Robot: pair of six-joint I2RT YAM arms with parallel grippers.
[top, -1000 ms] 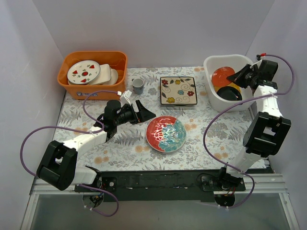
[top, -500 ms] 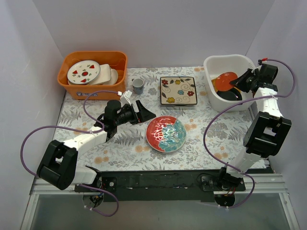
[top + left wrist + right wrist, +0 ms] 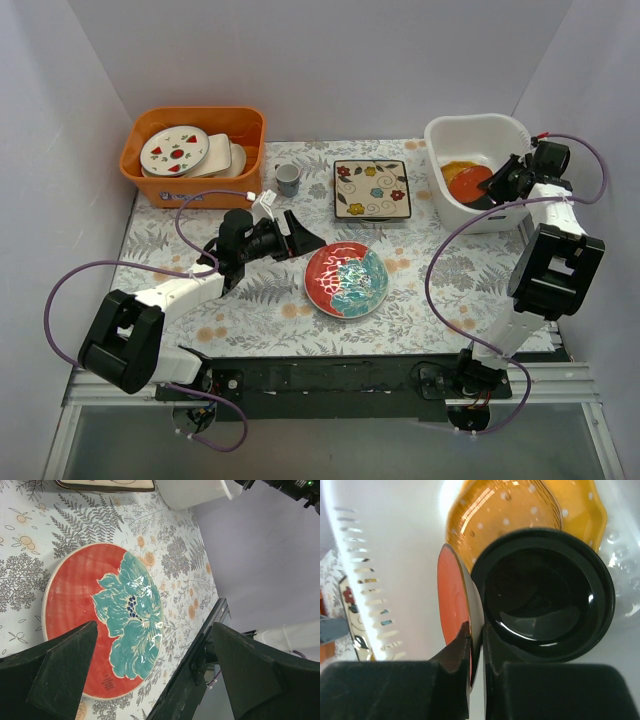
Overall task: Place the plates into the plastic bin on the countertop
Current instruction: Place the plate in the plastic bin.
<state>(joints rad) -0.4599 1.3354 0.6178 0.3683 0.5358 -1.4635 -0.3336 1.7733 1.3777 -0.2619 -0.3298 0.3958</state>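
Note:
The white plastic bin [image 3: 470,126] stands at the back right of the countertop [image 3: 250,300]. Inside it lie a yellow scalloped plate [image 3: 520,510] and a dark round plate [image 3: 545,595]. My right gripper [image 3: 476,630] reaches into the bin, its jaws pinching the rim of an orange plate [image 3: 452,595] that stands on edge against the dark one. The red-and-teal plate [image 3: 346,280] lies mid-counter, and the cream square floral plate [image 3: 371,189] lies behind it. My left gripper [image 3: 310,235] hovers wide open just left of the red-and-teal plate [image 3: 100,615], holding nothing.
An orange bin [image 3: 195,150] holding white plates with red and green marks sits at the back left. A small cup [image 3: 288,179] stands beside it. White walls close in the counter on three sides.
My right gripper has carried the orange plate lower and deeper into the white bin, next to the dark plate. The left arm has not moved.

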